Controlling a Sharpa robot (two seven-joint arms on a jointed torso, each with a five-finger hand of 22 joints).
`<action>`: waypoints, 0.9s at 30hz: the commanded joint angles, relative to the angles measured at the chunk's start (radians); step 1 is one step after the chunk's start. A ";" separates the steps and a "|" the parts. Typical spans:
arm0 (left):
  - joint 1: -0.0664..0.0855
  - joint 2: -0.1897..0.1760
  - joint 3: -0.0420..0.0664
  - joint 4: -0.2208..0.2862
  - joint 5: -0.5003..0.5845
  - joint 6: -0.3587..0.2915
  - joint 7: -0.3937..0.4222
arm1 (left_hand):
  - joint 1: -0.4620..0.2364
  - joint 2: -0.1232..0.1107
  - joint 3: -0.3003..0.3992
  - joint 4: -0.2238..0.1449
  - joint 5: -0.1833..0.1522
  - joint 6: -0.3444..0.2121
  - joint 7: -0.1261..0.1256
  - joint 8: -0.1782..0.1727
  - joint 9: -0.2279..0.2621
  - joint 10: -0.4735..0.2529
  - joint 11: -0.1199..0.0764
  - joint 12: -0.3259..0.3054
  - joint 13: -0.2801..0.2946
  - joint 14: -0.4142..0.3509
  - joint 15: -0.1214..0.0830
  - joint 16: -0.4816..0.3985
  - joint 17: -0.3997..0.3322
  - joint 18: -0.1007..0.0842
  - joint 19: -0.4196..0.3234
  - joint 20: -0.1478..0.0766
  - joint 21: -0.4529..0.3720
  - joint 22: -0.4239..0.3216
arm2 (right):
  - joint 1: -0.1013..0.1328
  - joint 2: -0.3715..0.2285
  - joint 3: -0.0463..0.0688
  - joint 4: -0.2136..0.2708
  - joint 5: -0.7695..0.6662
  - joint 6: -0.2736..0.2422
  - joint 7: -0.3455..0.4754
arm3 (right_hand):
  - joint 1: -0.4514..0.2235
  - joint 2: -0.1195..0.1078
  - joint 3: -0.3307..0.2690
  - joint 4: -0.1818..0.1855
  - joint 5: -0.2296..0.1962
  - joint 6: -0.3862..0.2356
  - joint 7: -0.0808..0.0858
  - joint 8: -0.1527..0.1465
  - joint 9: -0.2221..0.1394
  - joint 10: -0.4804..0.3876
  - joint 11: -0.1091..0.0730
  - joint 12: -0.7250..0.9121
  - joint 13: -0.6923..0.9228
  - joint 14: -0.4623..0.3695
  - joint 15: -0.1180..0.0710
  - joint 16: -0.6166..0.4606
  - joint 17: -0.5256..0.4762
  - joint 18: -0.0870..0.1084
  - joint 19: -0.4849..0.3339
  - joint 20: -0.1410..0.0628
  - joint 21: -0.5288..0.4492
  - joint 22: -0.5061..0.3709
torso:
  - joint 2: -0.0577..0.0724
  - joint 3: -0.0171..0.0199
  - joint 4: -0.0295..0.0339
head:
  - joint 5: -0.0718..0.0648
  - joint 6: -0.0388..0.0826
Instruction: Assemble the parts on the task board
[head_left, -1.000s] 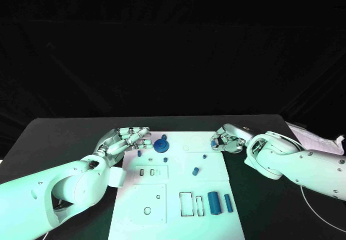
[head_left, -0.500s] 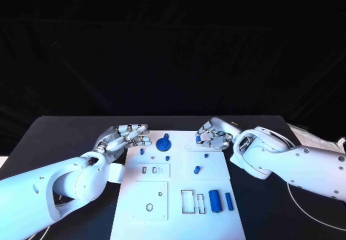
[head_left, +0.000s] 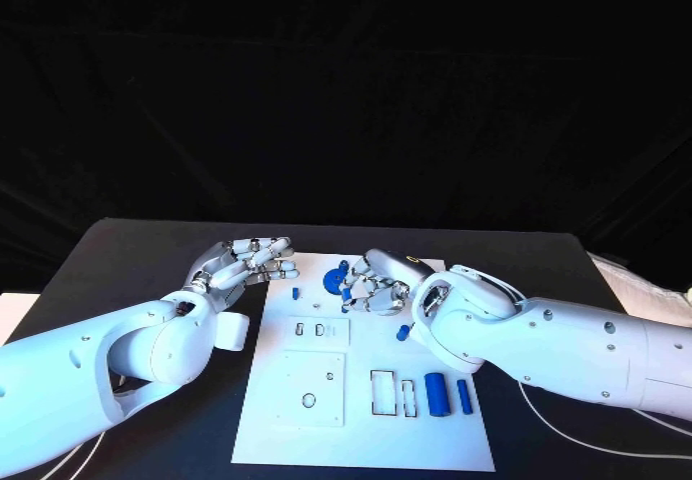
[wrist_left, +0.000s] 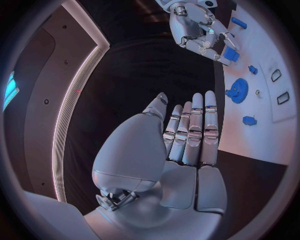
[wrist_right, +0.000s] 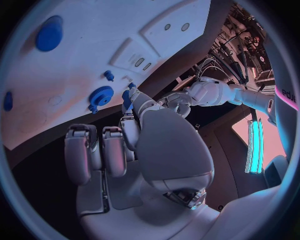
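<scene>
The white task board (head_left: 433, 448) lies in the middle of the black table. A blue gear (head_left: 333, 282) stands on its far left part, also seen in the left wrist view (wrist_left: 237, 90) and the right wrist view (wrist_right: 100, 95). My right hand (head_left: 374, 284) hovers over the board just right of the gear and pinches a small blue part (wrist_right: 127, 99) between thumb and finger. My left hand (head_left: 245, 263) hangs at the board's far left corner with fingers stretched out (wrist_left: 190, 135) and nothing in it.
A small blue peg (head_left: 296, 294) stands near the gear, and a short blue piece (head_left: 404, 333) lies mid-board. Two blue bars (head_left: 437, 393) lie beside empty rectangular slots (head_left: 384, 391) at the near right. An oval hole (head_left: 309, 400) is at the near left. A cable (head_left: 577, 428) trails at the right.
My right hand has moved left across the far end of the board with the blue part, ending beside the gear. The left hand has stayed at its corner.
</scene>
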 joint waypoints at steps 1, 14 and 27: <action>0.000 0.000 0.000 0.006 0.012 0.015 0.018 | 0.002 0.009 0.000 -0.004 0.001 0.000 0.004 -0.004 -0.002 -0.003 0.006 -0.002 -0.001 -0.007 -0.001 -0.007 0.001 0.009 -0.007 0.002 -0.002 -0.002 | -0.016 0.022 -0.001 -0.008 -0.081 0.045 -0.038 | -0.011 0.008 0.002 -0.001 0.008 0.015 -0.016 0.014 0.023 0.014 -0.021 -0.007 -0.022 0.075 -0.006 -0.006 0.125 -0.001 -0.009 0.002 -0.006 0.073 | -0.003 -0.0017 0.0019 | 0.009 -0.006; 0.000 0.002 -0.001 0.013 0.013 0.014 0.015 | 0.002 0.010 0.001 -0.005 0.001 0.000 0.004 -0.004 -0.002 -0.003 0.006 -0.002 -0.001 -0.006 -0.001 -0.008 0.002 0.009 -0.007 0.002 -0.002 -0.002 | -0.073 0.103 -0.006 -0.055 -0.141 0.072 -0.064 | -0.023 0.002 0.004 -0.002 0.017 0.011 -0.015 0.012 0.023 0.010 -0.020 -0.013 -0.025 0.074 -0.005 -0.008 0.121 0.000 -0.012 0.003 -0.009 0.069 | 0.000 0.0013 0.0010 | 0.025 -0.014; 0.000 0.004 -0.001 0.016 0.014 0.018 0.013 | 0.002 0.010 0.001 -0.005 0.001 0.000 0.004 -0.004 -0.002 -0.003 0.006 -0.002 -0.001 -0.006 -0.001 -0.008 0.002 0.009 -0.007 0.002 -0.002 -0.002 | -0.080 0.111 -0.007 -0.067 -0.160 0.112 -0.088 | -0.041 -0.005 0.002 0.000 0.016 0.008 -0.014 0.011 0.023 0.009 -0.019 -0.016 -0.027 0.074 -0.004 -0.009 0.120 0.000 -0.013 0.004 -0.010 0.067 | 0.000 0.0010 0.0012 | 0.027 -0.021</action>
